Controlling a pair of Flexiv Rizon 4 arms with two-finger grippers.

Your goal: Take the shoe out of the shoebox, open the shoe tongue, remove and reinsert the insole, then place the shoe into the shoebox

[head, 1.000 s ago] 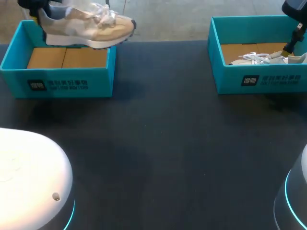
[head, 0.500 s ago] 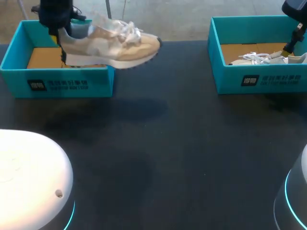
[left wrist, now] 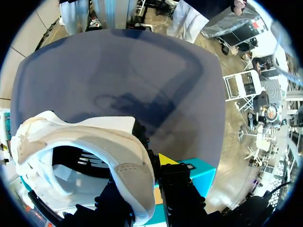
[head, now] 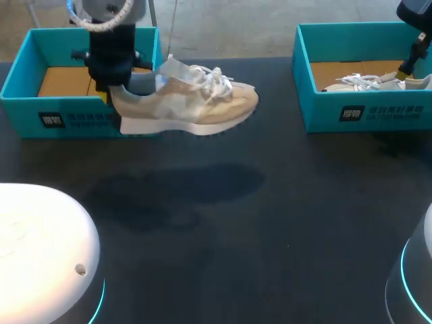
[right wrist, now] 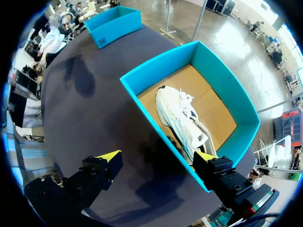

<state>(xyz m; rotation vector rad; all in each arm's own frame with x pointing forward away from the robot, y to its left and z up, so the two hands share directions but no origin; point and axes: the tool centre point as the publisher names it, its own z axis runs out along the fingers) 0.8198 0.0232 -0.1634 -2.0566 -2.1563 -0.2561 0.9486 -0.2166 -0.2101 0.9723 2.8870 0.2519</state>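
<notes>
1. The left gripper is closed on the heel of the tan shoe. One finger is inside the shoe and one is outside.
2. The tan shoe hangs in the air over the dark table, just beside the left shoebox. Its toe points toward the right shoebox. Its white laces are loose on top.
3. The shoe's shadow lies on the table under it.
4. The left shoebox is blue with brown card inside. On its front wall is a label, a dark square mark with dark writing next to it.
5. The right shoebox has a second label of the same kind.
6. A white shoe lies in the right shoebox.
7. The right gripper is wide open and holds nothing. The near wall of the right shoebox is below its fingers.
</notes>
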